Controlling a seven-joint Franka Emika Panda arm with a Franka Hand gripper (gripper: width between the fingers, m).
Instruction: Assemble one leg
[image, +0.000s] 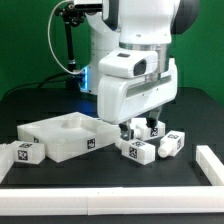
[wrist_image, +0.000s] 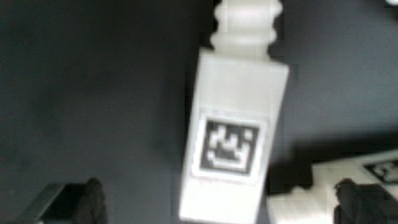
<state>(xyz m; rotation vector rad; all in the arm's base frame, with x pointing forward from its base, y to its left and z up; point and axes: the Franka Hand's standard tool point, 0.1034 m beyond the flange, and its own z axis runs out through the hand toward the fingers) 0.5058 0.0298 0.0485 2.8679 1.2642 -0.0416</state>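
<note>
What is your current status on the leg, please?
Gripper open, astride the leg. Leg lying flat on the table, not yet gripped. Second leg close beside it, near one fingertip.

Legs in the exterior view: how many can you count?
4: a leg at the exterior view's far left by the panel; a leg under the claw; a leg just behind it; a leg toward the exterior view's right. Others may be hidden.

Exterior low, frontal, wrist close above leg (wrist_image: 235, 110), seemingly shared
</note>
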